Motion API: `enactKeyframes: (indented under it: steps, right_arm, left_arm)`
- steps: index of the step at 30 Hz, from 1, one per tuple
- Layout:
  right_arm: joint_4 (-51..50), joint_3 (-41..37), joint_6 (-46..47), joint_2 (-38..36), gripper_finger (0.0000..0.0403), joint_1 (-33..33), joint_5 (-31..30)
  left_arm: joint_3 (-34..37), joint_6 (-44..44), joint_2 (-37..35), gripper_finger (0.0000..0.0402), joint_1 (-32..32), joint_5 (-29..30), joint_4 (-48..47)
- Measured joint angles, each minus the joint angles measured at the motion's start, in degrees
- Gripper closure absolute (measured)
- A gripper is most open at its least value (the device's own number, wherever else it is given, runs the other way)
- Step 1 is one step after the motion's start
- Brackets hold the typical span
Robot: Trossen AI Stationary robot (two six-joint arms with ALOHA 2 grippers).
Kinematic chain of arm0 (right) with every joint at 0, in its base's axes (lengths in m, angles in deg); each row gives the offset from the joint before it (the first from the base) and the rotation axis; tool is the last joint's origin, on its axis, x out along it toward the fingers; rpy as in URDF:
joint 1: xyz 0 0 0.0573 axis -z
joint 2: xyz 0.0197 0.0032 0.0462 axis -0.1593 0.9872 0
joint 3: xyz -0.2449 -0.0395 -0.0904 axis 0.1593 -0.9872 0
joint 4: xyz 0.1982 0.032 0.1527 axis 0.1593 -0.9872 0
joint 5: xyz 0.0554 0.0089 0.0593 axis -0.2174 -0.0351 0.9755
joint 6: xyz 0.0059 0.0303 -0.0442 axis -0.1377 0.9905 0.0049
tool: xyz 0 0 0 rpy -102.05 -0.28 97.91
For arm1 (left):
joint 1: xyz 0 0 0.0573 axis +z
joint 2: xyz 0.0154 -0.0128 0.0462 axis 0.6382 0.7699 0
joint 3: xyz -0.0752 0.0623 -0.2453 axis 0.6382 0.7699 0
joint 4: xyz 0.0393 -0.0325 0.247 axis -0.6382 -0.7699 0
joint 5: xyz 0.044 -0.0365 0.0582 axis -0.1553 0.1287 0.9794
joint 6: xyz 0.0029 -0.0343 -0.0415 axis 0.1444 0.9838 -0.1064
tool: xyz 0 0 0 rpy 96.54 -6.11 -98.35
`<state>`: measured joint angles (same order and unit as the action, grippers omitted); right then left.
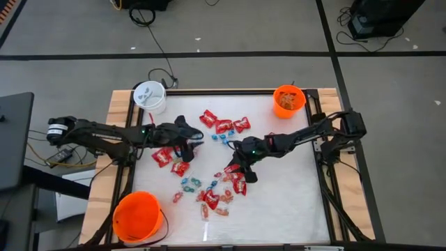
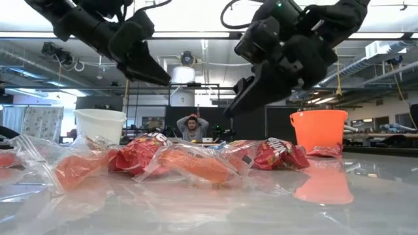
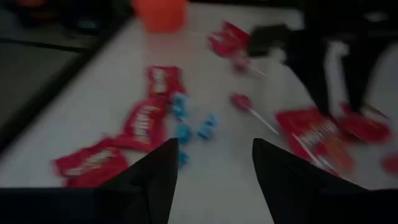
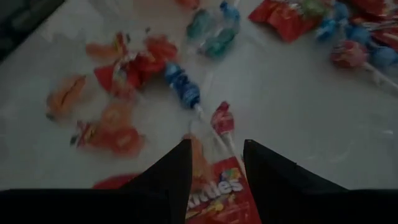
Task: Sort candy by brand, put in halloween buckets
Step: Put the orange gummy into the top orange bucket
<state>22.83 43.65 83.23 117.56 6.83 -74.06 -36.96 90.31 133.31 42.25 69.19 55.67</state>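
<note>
Three round plastic buckets stand on the white surface (image 1: 293,202): a white one (image 1: 149,96), a small orange one (image 1: 288,100) and a larger orange one (image 1: 138,215). Roughly a dozen red square candy packets (image 1: 224,127) and several small blue-wrapped pieces (image 1: 189,183) lie scattered between them. The left gripper (image 1: 197,145) and right gripper (image 1: 230,169) hover above the candy, fingers apart, both empty.

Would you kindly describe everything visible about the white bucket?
The white bucket is a small round pail, plastic by its look, standing upright with its mouth open at the table's far left corner, beside the wooden edge. A few small pieces lie inside, too small to identify. No hand touches it; the loose candy lies apart from it.
</note>
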Motion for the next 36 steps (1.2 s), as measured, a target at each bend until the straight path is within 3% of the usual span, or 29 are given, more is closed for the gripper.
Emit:
enactKeyframes:
  steps: [3,7,10,17,23,36]
  right_arm:
    - [2.5,0.0,-1.4,1.3,0.0247,-0.8,0.0]
    - [6.2,0.0,0.2,4.2,0.0247,-1.1,-3.4]
    - [7.3,0.0,-0.1,6.2,0.0247,-1.1,-6.2]
    - [6.1,0.0,-5.2,9.1,0.0247,-2.9,-4.3]
    - [9.4,0.1,-9.1,11.3,0.0247,-5.4,-7.2]
    - [8.9,0.3,-8.4,9.9,0.0253,-5.6,-8.3]
  left_arm:
    - [0.1,-0.3,0.3,0.0191,-0.8,-4.6,-2.7]
    - [0.8,-0.2,1.6,0.0191,-3.0,-5.2,-3.8]
    - [1.6,1.0,3.1,0.0191,-5.1,-4.1,-1.5]
    - [1.7,2.6,7.5,0.0191,-8.0,-1.3,1.7]
    - [1.9,2.6,9.5,0.0191,-8.4,4.1,2.6]
    - [1.6,2.7,10.6,0.0191,-8.3,5.0,6.5]
